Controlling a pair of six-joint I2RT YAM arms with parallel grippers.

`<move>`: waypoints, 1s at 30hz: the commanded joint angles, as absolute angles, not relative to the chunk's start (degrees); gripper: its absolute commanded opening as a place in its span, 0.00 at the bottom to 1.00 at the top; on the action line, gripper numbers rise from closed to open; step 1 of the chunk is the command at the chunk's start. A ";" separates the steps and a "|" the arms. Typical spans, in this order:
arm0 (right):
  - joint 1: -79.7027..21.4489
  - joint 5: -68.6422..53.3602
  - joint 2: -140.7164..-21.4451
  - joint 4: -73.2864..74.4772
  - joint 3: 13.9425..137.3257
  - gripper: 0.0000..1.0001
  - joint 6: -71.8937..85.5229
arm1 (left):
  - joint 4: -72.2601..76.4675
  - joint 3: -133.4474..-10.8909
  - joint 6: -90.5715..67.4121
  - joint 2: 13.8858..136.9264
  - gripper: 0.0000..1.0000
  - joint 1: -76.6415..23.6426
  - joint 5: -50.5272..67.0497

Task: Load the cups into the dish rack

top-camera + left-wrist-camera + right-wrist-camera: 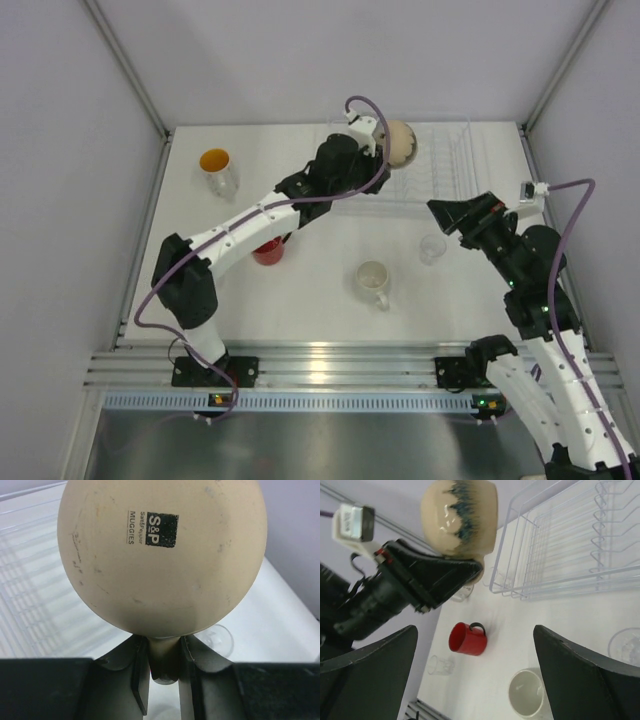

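gripping: the left gripper is clenched on the handle of the tan mug, one finger on each side of it.
tan mug: held up off the table, its base turned to the left wrist camera, with a black "s&p muggies" stamp on it; the right wrist view shows blue glaze streaks on its side.
mug position: upper centre of the top view, at the left end of the dish rack; whether it is over the rack or just outside its edge cannot be told.
dish rack: clear and ribbed, lying along the top right of the table, with no cups visible in it.
right gripper: fingers spread wide, nothing between them, below the rack at right of the top view.
small clear glass: on the table just beside the right gripper.
white mug: upright, lower centre of the table.
red mug: upright, partly under the left arm in the top view.
orange-lined clear cup: upright, upper left of the table, well apart from the rack.
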State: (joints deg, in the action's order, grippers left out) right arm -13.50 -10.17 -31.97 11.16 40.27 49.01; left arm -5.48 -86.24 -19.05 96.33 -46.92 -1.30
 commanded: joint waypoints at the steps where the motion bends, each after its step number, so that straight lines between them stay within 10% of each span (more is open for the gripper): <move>1: -13.80 -8.18 -29.71 14.32 43.94 0.99 44.48 | 1.14 -94.90 -15.56 100.87 0.00 -42.90 -3.34; 30: -13.80 -6.86 -28.57 16.53 45.09 0.99 40.69 | 7.65 -123.22 -10.81 138.16 0.00 -35.86 -5.62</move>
